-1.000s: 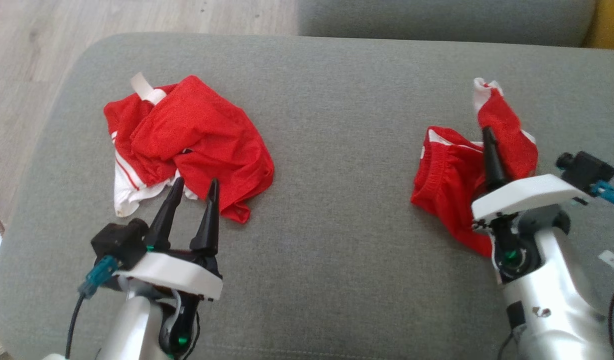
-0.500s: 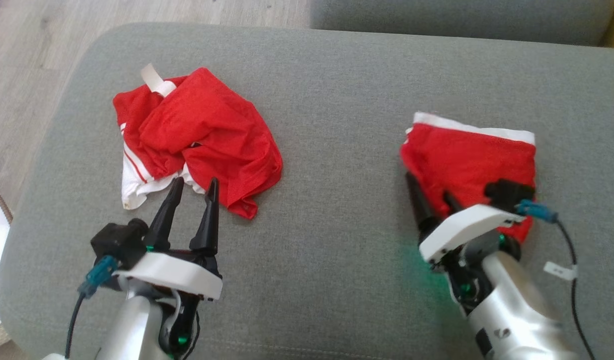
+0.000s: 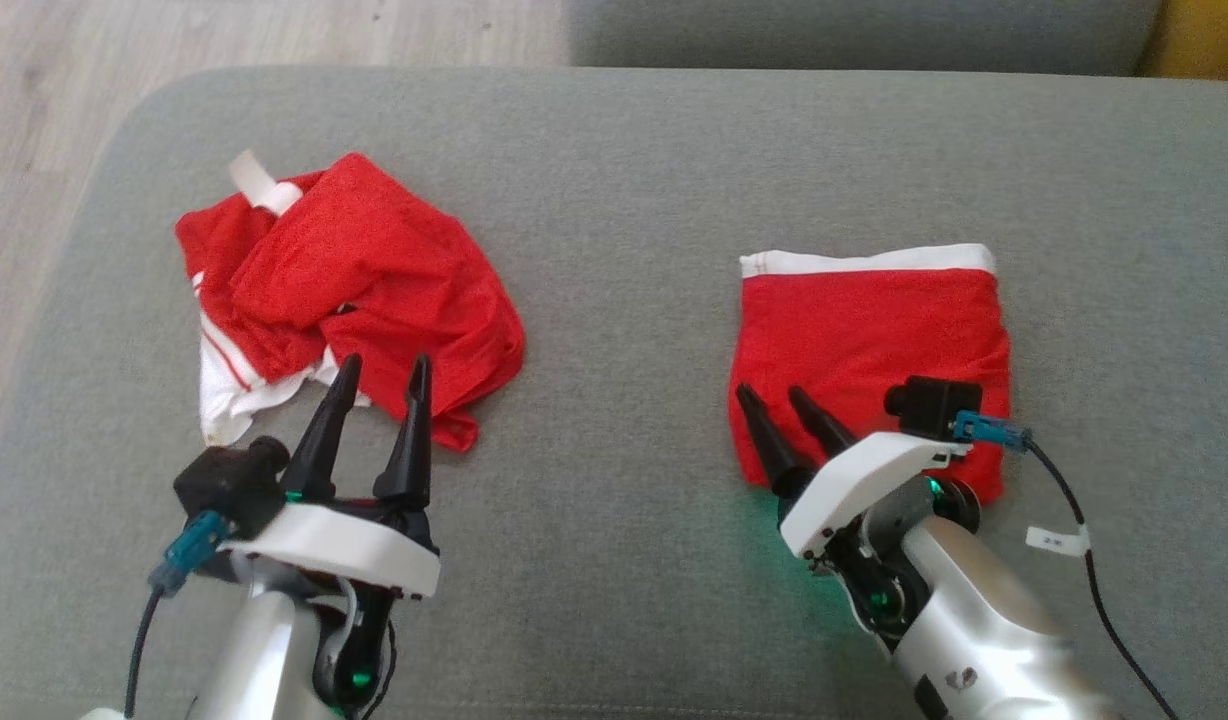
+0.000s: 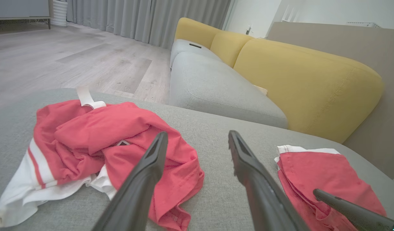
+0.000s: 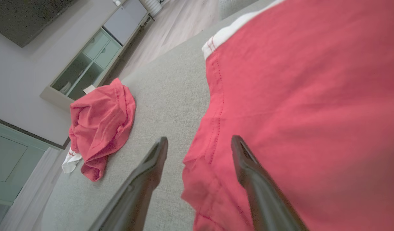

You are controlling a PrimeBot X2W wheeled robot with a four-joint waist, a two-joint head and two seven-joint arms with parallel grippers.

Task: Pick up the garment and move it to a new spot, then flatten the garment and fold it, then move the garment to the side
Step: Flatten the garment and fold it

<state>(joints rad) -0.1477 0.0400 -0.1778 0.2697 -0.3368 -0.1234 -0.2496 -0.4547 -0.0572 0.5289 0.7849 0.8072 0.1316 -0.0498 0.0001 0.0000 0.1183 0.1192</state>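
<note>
A folded red garment [image 3: 874, 340] with a white band along its far edge lies flat on the right of the grey cushion [image 3: 624, 180]. My right gripper [image 3: 769, 392] is open over the garment's near left corner [image 5: 296, 96], with nothing between its fingers [image 5: 199, 138]. To the left lies a second red and white garment [image 3: 344, 290], crumpled in a heap. My left gripper [image 3: 385, 362] is open, its tips at the near edge of that heap [image 4: 97, 134], holding nothing [image 4: 197, 134]. The folded garment [image 4: 315, 173] also lies at the left wrist view's lower right.
Wood floor [image 3: 34, 120] runs beyond the cushion's left and far edges. A grey and yellow sofa [image 4: 296, 73] stands behind it. A cabinet [image 5: 88, 64] is against the wall. The strip of cushion between the two garments is bare.
My right gripper has opened and let go of the red garment, which now lies flat and folded. The right arm has drawn back and left. The head camera shifted; the left arm stayed put.
</note>
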